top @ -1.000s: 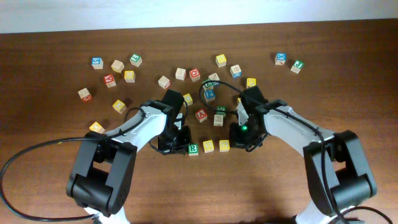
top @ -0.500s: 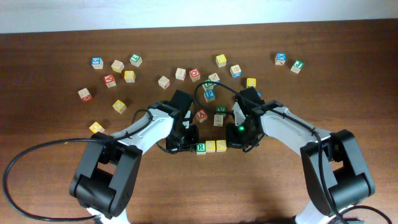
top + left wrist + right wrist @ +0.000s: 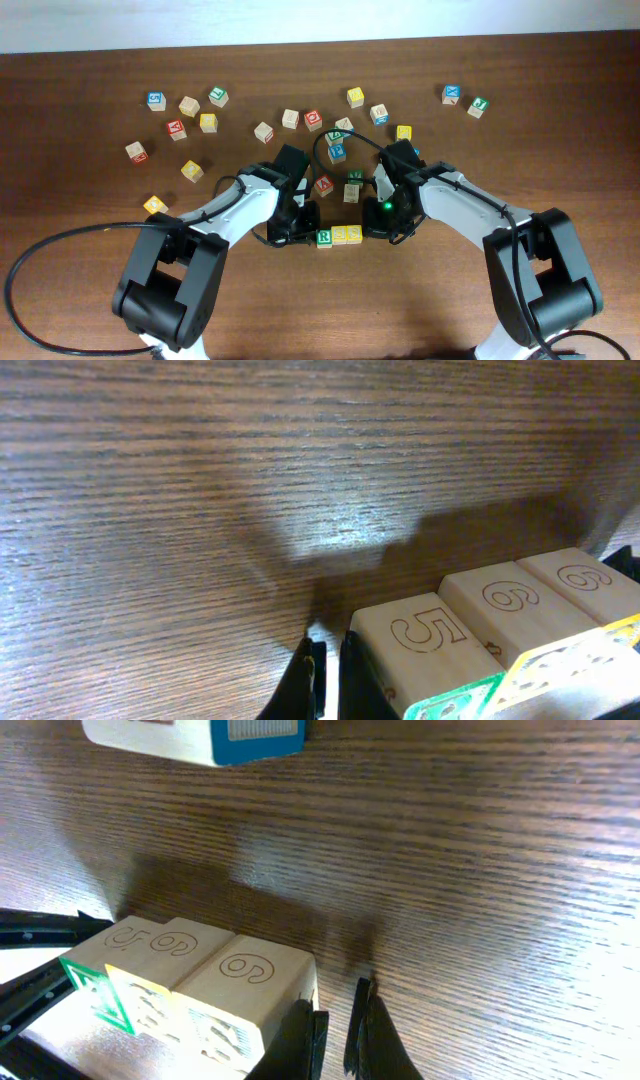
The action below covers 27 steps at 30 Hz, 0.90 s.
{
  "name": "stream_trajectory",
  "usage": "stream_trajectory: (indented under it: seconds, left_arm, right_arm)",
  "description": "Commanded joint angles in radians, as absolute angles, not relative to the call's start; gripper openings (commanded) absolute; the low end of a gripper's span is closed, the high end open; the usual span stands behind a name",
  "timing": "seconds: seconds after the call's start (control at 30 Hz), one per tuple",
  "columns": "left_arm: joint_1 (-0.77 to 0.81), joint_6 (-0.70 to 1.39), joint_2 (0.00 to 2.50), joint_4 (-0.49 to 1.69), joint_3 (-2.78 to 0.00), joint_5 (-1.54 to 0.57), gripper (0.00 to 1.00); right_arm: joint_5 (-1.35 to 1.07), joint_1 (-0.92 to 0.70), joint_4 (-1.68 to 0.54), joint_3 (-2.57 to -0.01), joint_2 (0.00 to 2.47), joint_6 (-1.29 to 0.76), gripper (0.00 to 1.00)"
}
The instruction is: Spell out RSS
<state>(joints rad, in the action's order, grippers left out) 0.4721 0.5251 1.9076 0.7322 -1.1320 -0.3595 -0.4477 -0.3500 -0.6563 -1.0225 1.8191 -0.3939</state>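
Wooden block row (image 3: 339,235) | left jaws at 9 o'clock, right jaws at 3, both nearly closed, empty | nudge ends evenly

Top camera shows three small wooden cubes lined up in one tight row, sides touching, flat on the table (image 3: 330,300) about mid-width and toward the near side. Reading across the picture: the R block (image 3: 323,238) with a green letter face up, then the middle S block (image 3: 339,235) and the end S block (image 3: 353,234), both yellow on top. The row runs a touch uphill, with the R end sitting slightly lower in frame. From the wrist cameras I see pale bare-wood side faces with outlined figures, probably a 5 and two 6s.
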Motion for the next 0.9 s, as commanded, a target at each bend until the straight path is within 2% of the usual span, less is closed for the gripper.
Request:
stream_trajectory:
  seconds: [0.0,0.2,0.33,0.47,0.6,0.63,0.7,0.73,0.77,0.8,0.83,0.87]
  left_arm:
    - [0.473,0.537,1.906,0.734,-1.123,-0.379,0.0]
    - [0.473,0.523,1.906,0.746,-1.123,-0.367,0.0]
    - [0.449,0.517,1.905,0.796,-1.126,-0.258,0.0]
    - [0.398,0.438,1.886,0.892,-1.17,-0.258,0.0]
    - [0.404,0.406,1.785,0.938,-1.169,-0.272,0.0]
    - [0.417,0.406,1.785,0.957,-1.169,-0.286,0.0]
    - [0.481,0.422,1.785,0.966,-1.142,-0.307,0.0]
    - [0.509,0.437,1.785,0.958,-1.131,-0.307,0.0]
    - [0.549,0.461,1.785,0.947,-1.122,-0.307,0.0]
    - [0.572,0.472,1.785,0.931,-1.117,-0.307,0.0]
    - [0.604,0.51,1.785,0.908,-1.108,-0.302,0.0]
    - [0.633,0.555,1.785,0.884,-1.098,-0.277,0.0]
  right_arm:
    - [-0.468,-0.361,-0.653,-1.011,1.832,-0.402,0.04]
    - [-0.447,-0.36,-0.654,-1.011,1.832,-0.402,0.04]
    - [-0.342,-0.358,-0.684,-1.011,1.832,-0.401,0.04]
    - [-0.215,-0.354,-0.729,-1.011,1.832,-0.413,0.04]
    - [-0.198,-0.269,-0.733,-1.011,1.832,-0.428,0.05]
    - [-0.197,-0.242,-0.727,-1.011,1.832,-0.428,0.08]
    - [-0.198,-0.188,-0.712,-1.011,1.832,-0.428,0.24]
    - [-0.198,-0.167,-0.71,-1.011,1.832,-0.428,0.25]
    - [-0.198,-0.142,-0.71,-1.011,1.832,-0.428,0.43]
    - [-0.198,-0.129,-0.707,-1.011,1.832,-0.428,0.68]
    - [-0.197,-0.121,-0.703,-1.011,1.832,-0.428,0.98]
    - [-0.197,-0.117,-0.701,-1.011,1.832,-0.428,0.98]
